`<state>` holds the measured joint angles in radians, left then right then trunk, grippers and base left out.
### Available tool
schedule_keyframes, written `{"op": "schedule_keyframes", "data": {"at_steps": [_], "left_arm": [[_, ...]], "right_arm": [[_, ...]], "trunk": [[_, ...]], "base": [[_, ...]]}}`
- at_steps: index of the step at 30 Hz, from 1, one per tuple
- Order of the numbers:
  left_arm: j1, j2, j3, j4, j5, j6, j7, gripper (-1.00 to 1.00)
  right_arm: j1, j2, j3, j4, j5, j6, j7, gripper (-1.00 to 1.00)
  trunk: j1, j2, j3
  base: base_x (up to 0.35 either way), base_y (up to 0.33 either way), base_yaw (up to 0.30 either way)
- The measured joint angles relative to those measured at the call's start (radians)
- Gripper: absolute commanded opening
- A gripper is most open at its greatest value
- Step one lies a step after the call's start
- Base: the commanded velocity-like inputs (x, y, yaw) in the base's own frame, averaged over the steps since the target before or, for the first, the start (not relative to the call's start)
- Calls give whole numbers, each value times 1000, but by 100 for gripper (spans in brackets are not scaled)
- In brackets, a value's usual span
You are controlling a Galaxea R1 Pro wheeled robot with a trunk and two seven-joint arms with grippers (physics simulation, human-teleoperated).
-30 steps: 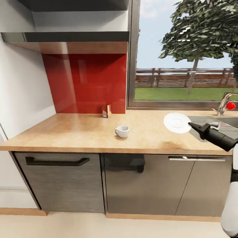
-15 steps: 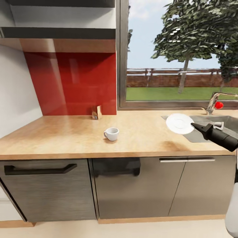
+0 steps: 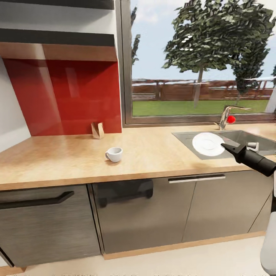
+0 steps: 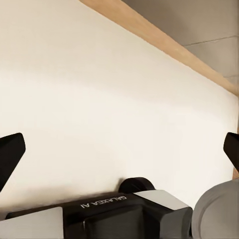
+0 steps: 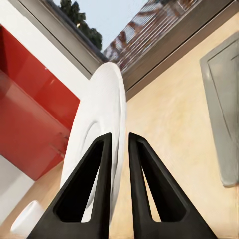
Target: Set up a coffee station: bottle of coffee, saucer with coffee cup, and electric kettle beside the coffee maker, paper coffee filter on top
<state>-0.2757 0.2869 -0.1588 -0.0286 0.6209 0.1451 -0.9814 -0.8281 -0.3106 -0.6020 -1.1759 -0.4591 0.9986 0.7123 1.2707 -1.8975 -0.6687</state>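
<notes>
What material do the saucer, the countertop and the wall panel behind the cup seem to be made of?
Saucer: probably glazed ceramic, plain white and smooth, held by the right tool.
Countertop: looks like light wood or wood laminate, with visible grain and a matte finish.
Wall panel: likely red glass or lacquer, since it shows glossy reflections.

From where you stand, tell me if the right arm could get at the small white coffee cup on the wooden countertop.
Probably not yet: the right gripper is shut on the white saucer, far right of the cup. The bare countertop between them leaves the way free.

right tool [image 5: 118, 149] pinching saucer [image 5: 99, 129] rim, above countertop [image 5: 174, 134]
</notes>
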Motion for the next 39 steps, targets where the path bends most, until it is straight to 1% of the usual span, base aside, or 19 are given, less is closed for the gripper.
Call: {"op": "schedule_keyframes", "data": {"at_steps": [2, 3, 4, 5, 10, 11, 14, 18, 21, 22, 26, 27, 29, 30, 31, 33, 35, 37, 39], "left_arm": [[0, 0, 0, 0, 0, 0, 3, 100], [0, 0, 0, 0, 0, 0, 14, 100], [0, -1, -1, 0, 0, 0, 55, 100], [0, -2, -1, 0, 0, 0, 65, 100], [0, -5, -1, 0, 0, 2, 97, 100], [0, -5, -1, 0, 0, 2, 97, 100], [0, -4, 2, 0, 0, 3, 99, 100], [0, -1, 4, 0, 0, 3, 102, 100], [0, 7, 5, 1, 0, 4, 105, 100], [0, 14, 6, 2, 1, 5, 106, 100], [1, 31, 6, 4, 1, 7, 109, 100], [1, 37, 7, 4, 2, 7, 116, 100], [1, 40, 6, 4, 2, 8, 135, 100], [1, 41, 7, 4, 2, 8, 148, 100], [1, 42, 7, 4, 2, 8, 175, 100], [1, 43, 8, 4, 2, 7, 196, 100], [1, 43, 12, 3, 2, 7, 209, 100], [1, 42, 27, 3, 2, 7, 221, 100], [1, 40, 56, 3, 2, 7, 233, 100]], "right_arm": [[0, 0, 0, 2, -1, 1, 0, -100], [0, 0, 0, 3, -1, 1, 0, -100], [0, 0, 0, 10, 0, 1, 1, -100], [0, 1, 0, 13, -1, 1, 1, -100], [1, 2, 0, 36, -3, 1, 2, -100], [1, 5, 0, 37, -3, 1, 2, -100], [1, 30, 0, 38, -3, 1, 2, -100], [1, 41, 0, 38, -3, 1, 2, -100], [1, 44, 0, 39, -3, 1, 2, -100], [1, 45, 0, 39, -3, 1, 2, -100], [2, 47, 0, 39, -3, 1, 2, -100], [2, 47, 0, 41, -2, 0, 2, -100], [2, 47, 0, 48, -2, 0, 2, -100], [2, 47, 0, 52, -2, 0, 2, -100], [2, 47, 0, 58, -1, 0, 2, -100], [2, 47, 0, 63, -2, 1, 2, -100], [2, 47, 0, 66, -3, 1, 2, -100], [2, 47, 0, 69, -3, 1, 2, -100], [3, 46, -1, 73, -2, 0, 2, -100]], "trunk": [[0, 0, 0], [0, 0, 0], [0, 0, 0], [0, 0, 0], [0, 0, 0], [0, 0, 0], [0, 0, 0], [0, 0, 0], [0, 0, 0], [0, 0, 0], [0, 0, 0], [0, 0, 0], [0, 0, 0], [0, 0, 0], [0, 0, 0], [0, 0, 0], [0, 0, 0], [0, 0, 0], [0, 0, 0]], "base": [[-45, -44, -4], [-14, -14, -1], [-11, -11, -1], [-9, -9, -1], [-2, -2, -42], [0, 0, -189], [0, 0, -225], [0, 0, -245], [0, 0, -252], [0, 0, -254], [0, 0, -255], [0, 0, -256], [0, 0, -256], [0, 0, -256], [0, 0, -256], [0, 0, -256], [0, 0, -256], [0, 0, -256], [0, 0, -256]]}}
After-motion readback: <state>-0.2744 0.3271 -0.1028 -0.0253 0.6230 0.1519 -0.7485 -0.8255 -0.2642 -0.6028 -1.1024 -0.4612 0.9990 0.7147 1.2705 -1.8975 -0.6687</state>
